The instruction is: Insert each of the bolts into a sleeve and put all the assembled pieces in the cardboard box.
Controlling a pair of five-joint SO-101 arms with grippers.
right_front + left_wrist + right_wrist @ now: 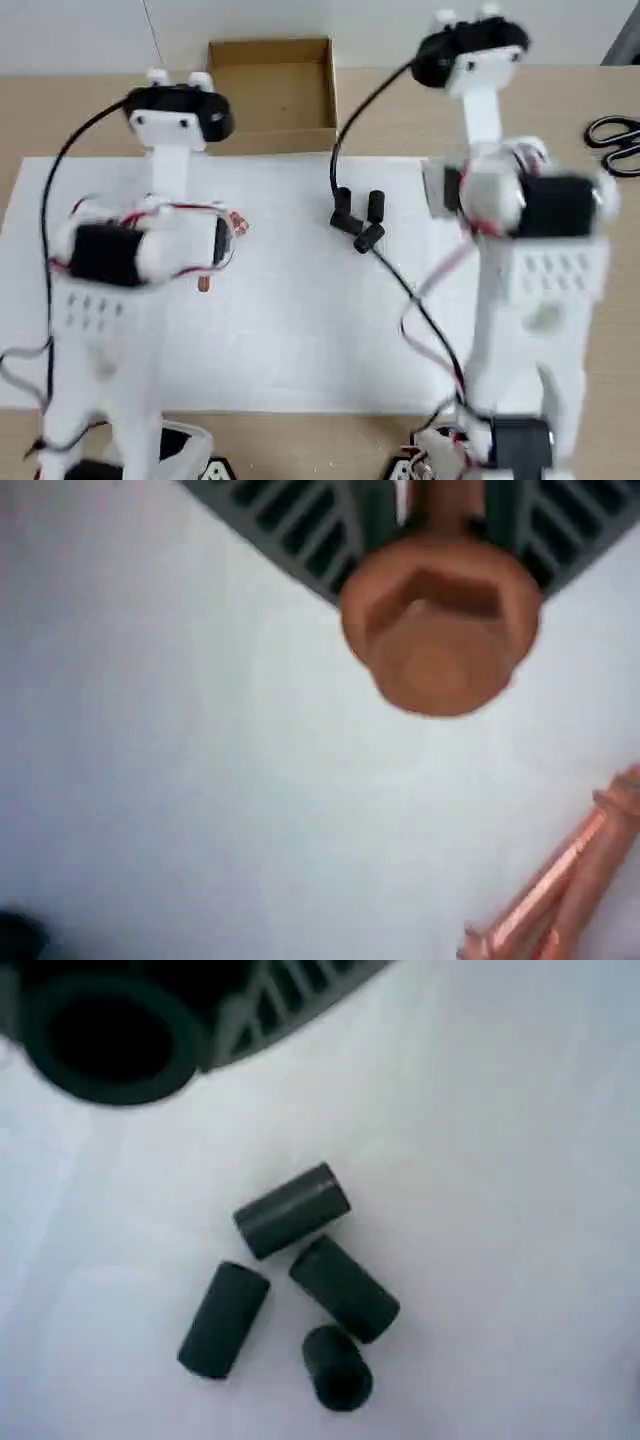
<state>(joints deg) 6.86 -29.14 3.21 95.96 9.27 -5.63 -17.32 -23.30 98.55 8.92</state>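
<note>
Above the table (400,105), the left gripper (440,510) is clamped on a bolt (440,630) and the right gripper (135,1010) on a sleeve (105,1045), well off to the bolt's right.

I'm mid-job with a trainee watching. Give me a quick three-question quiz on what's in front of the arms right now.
1. Multiple choice: the left gripper holds A) a screwdriver, B) a copper bolt, C) nothing.
2. True or false: the cardboard box already contains assembled pieces.
3. Count: besides the sleeve in the right gripper, how many loose sleeves lie on the white sheet?
Key: 1 B; 2 false; 3 four.
</note>
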